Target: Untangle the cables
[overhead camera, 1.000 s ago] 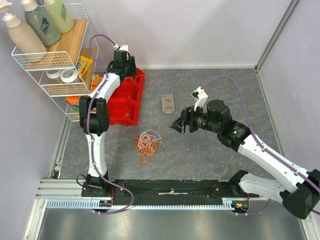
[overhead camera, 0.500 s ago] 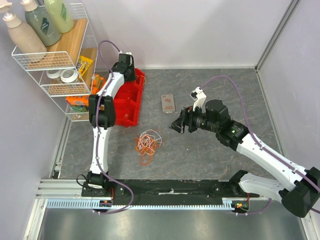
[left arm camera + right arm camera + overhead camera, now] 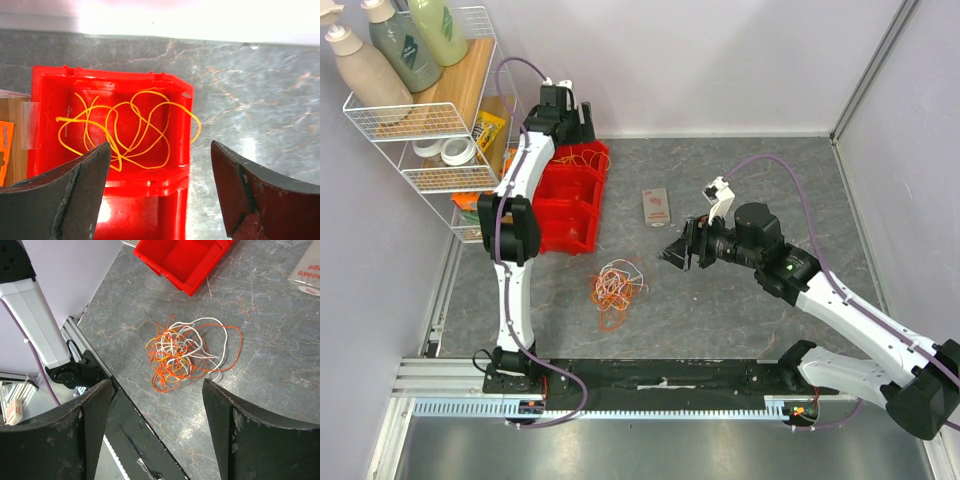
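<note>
Close to the arms' bases, on the grey marbled table (image 3: pixel 740 320), a tangle of cables (image 3: pixel 616 288) is lying in one loose heap. Orange, white and a few reddish strands are looping over each other, with one thin white loop trailing out toward the right. Just beyond and to the right of the heap, the right end effector (image 3: pixel 156 390) is hovering above the table with its fingers spread wide and nothing between them. It is tilting toward the tangle, which is showing in the gap between the fingers in its wrist view. A little farther back, a small pinkish packet (image 3: pixel 657 207) is lying flat on the table, apart from the cables. To the left, a red bin (image 3: pixel 570 215) with several compartments is sitting beside a white wire rack (image 3: pixel 430 125) that is carrying bottles (image 3: pixel 405 45). At the far end, the left end effector (image 3: pixel 159 165) is hanging over the bin's farthest compartment, fingers wide apart and empty. Inside that compartment a yellow cable (image 3: pixel 125 130) is resting in loose loops, one end poking past the rim.
</note>
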You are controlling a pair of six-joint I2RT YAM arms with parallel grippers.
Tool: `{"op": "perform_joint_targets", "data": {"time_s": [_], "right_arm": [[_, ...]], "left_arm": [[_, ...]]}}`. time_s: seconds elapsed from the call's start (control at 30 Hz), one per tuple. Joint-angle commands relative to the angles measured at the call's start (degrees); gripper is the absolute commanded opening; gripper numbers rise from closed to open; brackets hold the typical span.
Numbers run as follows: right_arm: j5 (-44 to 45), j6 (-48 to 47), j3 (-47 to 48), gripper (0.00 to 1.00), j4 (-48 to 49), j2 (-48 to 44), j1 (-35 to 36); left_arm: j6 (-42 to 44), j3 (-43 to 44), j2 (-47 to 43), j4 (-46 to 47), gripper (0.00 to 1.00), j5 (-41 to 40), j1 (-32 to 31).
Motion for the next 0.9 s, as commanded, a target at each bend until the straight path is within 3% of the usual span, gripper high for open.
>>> {"op": "perform_joint_targets", "data": {"time_s": [0.0,0.27,0.43,0.5,0.73,0.87], "right_arm": [[-0.74,1.02,-0.54,0.81,2.28,-1.98,-0.22],[-0.57,1.28,-1.85,0.81,1.67,-4.18,-0.22],[-0.30,1.72,-2.82,0.81,1.93,-4.09,-0.22],[-0.22,1.99,-2.91,0.81,2.20,-4.09,-0.22],[0.75,1.90,-3.17,0.80,1.49,-5.14,-0.22],[1.01,1.63,-3.88,0.81,1.40,-5.06,-0.22]], "left_arm": [[-0.99,-1.85,-6.39,-0.52,0.88,3.07,-0.03],[-2.14,-3.34,-6.39,-0.26,0.86,5.17,-0.29],[0.57,-2.20,-4.64,2.02,0.63,8.17,-3.36],[2.42,-1.76,-3.24,2.20,0.63,6.34,-5.38],[5.94,-1.67,1.69,2.20,0.76,-6.76,-10.57],[5.86,-1.23,3.80,2.99,0.74,-11.77,-11.72]]}}
